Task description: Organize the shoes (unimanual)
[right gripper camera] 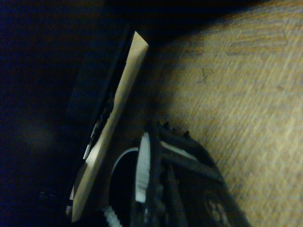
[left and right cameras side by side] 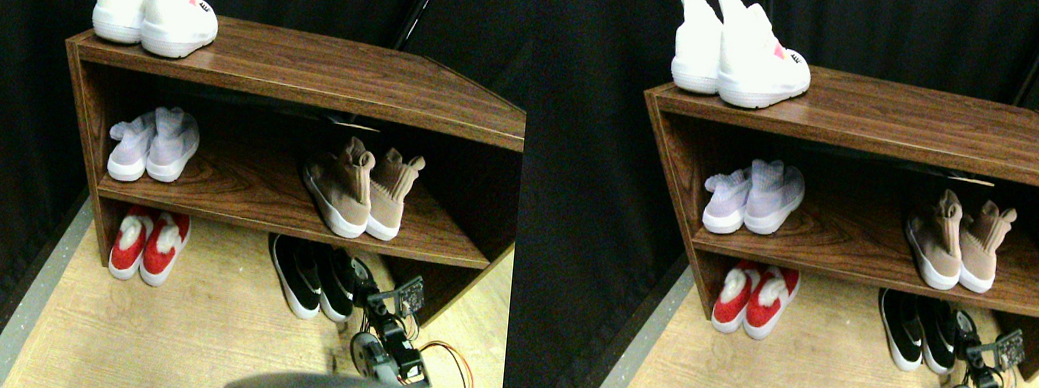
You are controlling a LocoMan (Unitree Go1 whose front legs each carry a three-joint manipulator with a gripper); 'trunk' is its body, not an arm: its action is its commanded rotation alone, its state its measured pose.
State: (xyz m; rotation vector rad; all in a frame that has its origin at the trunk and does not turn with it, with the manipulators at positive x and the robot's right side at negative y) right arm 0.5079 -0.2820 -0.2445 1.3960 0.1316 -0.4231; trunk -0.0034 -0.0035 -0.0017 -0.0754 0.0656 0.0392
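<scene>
Low in the frame's right-centre, the right manipulator's gripper (left and right cameras side by side: 367,293) sits just beside a pair of black low slip-ons with white soles (left and right cameras side by side: 312,276) on the pale wood-grain floor (left and right cameras side by side: 197,326); whether its jaws are apart or together cannot be told. Mid-frame, tan knit high sock-shoes (left and right cameras side by side: 361,190) stand on the middle board of the dark brown wooden shelf unit (left and right cameras side by side: 340,68).
</scene>
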